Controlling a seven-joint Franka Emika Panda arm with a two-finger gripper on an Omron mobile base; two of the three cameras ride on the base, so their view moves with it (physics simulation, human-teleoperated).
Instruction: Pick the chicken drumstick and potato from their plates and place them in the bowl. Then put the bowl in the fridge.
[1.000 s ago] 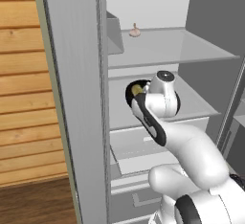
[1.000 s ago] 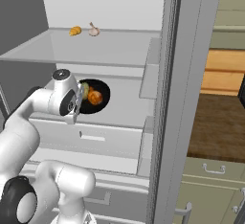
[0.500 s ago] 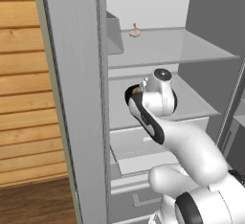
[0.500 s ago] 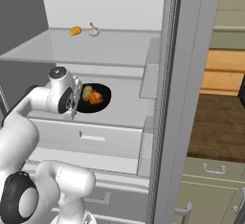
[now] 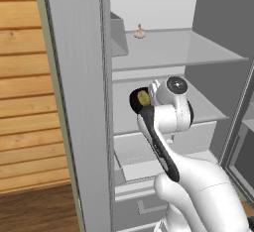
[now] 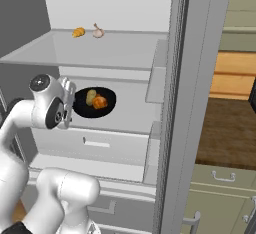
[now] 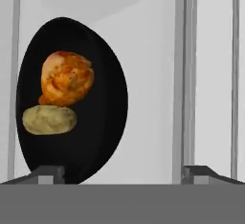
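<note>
The black bowl rests on the middle shelf of the open light-grey fridge. Inside it lie the orange-brown chicken drumstick and the yellowish potato, side by side and touching. In the hand view the bowl stands ahead, holding the drumstick and potato. My gripper is open and holds nothing, a short way back from the bowl's rim. In the left base view my hand covers most of the bowl; the potato peeks out. The plates are out of view.
On the upper glass shelf lie a pale garlic-like item and a small orange pastry. A closed drawer sits below the bowl's shelf. The fridge door stands at the left, olive cabinets at the right.
My hand has drawn back from the bowl toward the fridge opening, uncovering more of the bowl in the right base view. The bowl has settled flat on the shelf, and its food shifted a little.
</note>
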